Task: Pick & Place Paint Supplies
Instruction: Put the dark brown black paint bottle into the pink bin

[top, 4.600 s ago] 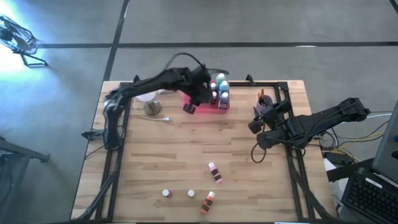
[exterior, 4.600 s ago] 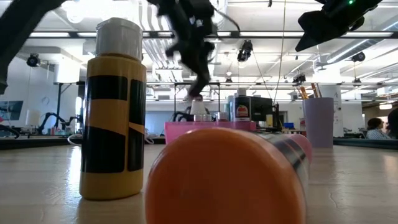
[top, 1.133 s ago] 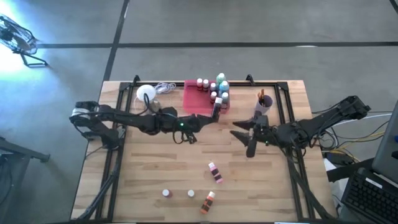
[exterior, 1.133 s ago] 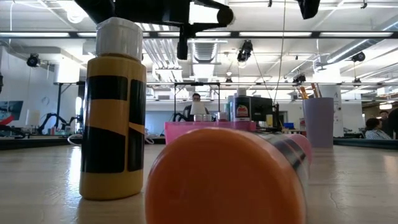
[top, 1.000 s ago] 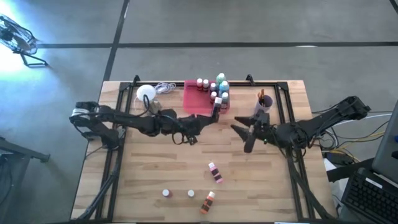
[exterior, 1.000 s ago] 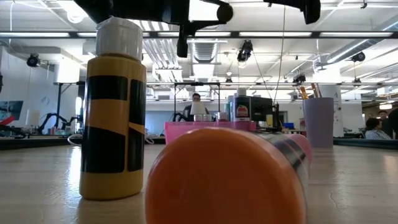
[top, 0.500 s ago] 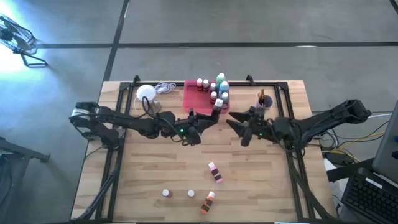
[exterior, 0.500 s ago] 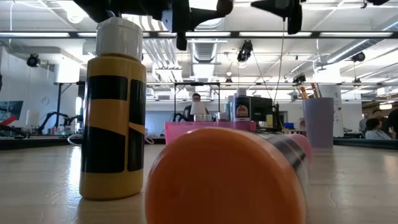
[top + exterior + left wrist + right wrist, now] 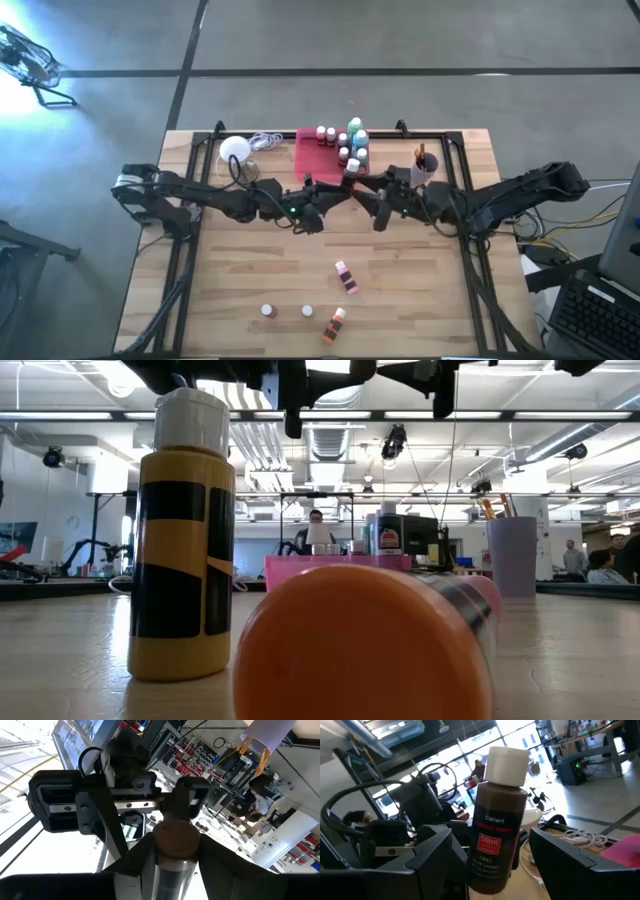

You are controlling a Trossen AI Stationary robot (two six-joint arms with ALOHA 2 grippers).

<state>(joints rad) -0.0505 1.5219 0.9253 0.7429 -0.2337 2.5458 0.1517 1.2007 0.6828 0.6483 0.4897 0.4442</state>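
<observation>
A brown paint bottle (image 9: 496, 835) with a white cap hangs in mid-air above the table's middle, cap up and a little tilted. My left gripper (image 9: 174, 870) is shut on it. My right gripper (image 9: 497, 865) faces it from the table's right, open, one finger (image 9: 436, 851) on each side of the bottle, apart from it. In the high view the two grippers meet just in front of the pink tray (image 9: 312, 164): left gripper (image 9: 338, 190), right gripper (image 9: 368, 194). My left gripper pinches the brown bottle's body (image 9: 172, 872) between its two fingers (image 9: 134, 866), which come level from the table's left. The bottle's round bottom (image 9: 176, 838) sticks out past the fingers. The bottle is lifted clear of the table, roughly upright.
The tray holds several bottles (image 9: 352, 142). A lavender cup with brushes (image 9: 424, 166) stands at the back right, a white globe lamp (image 9: 234, 150) at the back left. Near the front edge are a pink bottle (image 9: 345, 277), an orange one (image 9: 334, 322) and two small upright ones (image 9: 267, 310).
My right gripper has moved toward the table's left, up to the left gripper and the brown bottle, so its fingers now stand on either side of it. My left gripper has moved up and across the table and rolled at the wrist with the bottle.
</observation>
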